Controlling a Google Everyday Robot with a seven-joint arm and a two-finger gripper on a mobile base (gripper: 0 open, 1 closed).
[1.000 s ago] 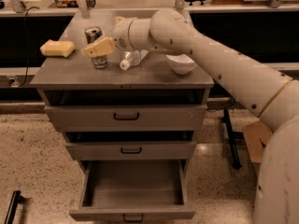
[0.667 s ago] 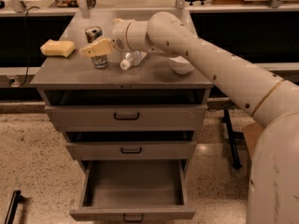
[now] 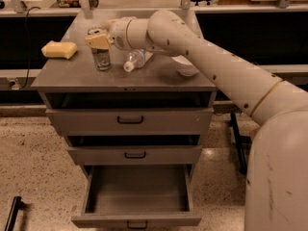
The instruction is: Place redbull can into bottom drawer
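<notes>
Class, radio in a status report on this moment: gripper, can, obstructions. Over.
Gripper at the redbull can, can upright on the cabinet top. Bottom drawer pulled open. Plastic bottle lying beside the can.

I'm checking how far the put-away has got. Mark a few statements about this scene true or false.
1. The bottom drawer is pulled open. True.
2. The redbull can lies inside that drawer. False: it stands upright on the cabinet top, and nothing shows in the drawer.
3. The gripper is down at the drawer's handle. False: it is up on the cabinet top, right at the can.
4. The clear bottle lies on its side near the can. True.
5. The yellow sponge sits in the white bowl. False: it lies on the cabinet top, on the far side of the can from the bowl.
</notes>
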